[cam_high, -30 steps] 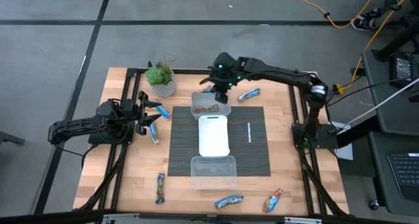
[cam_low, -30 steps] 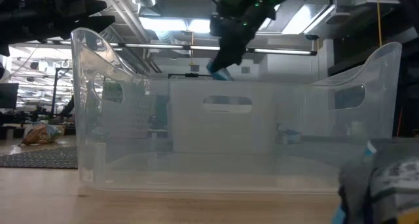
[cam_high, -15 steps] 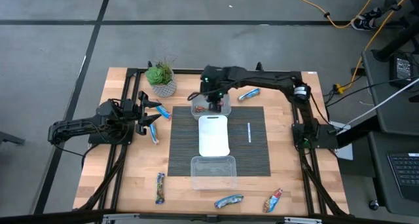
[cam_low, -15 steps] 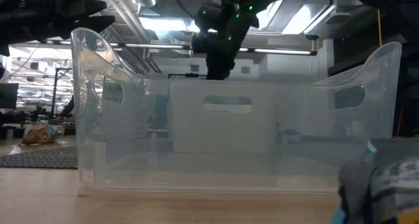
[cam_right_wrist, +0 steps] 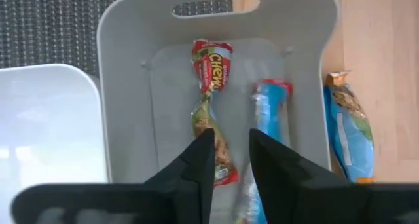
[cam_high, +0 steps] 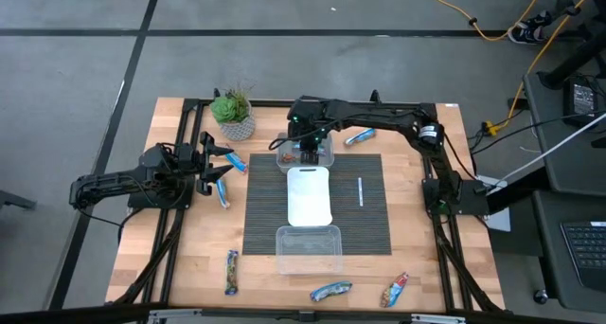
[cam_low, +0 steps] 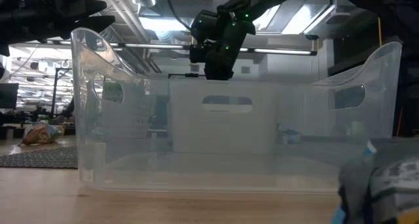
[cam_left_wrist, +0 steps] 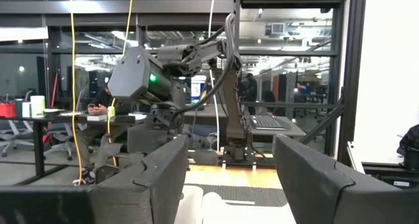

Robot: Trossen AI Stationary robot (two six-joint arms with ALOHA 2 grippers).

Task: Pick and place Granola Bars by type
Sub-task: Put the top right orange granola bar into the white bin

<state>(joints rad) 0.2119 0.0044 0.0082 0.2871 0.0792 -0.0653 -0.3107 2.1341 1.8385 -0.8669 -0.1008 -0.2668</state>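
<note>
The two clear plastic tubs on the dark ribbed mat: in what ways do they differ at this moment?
The far clear tub holds a red-wrapped granola bar and a blue-wrapped granola bar; the near clear tub looks empty. The right gripper hangs above the far tub, jaws slightly apart and empty; nothing hangs above the near tub. Both are clear, rectangular, and sit on the dark ribbed mat, at opposite ends of the white board.
</note>
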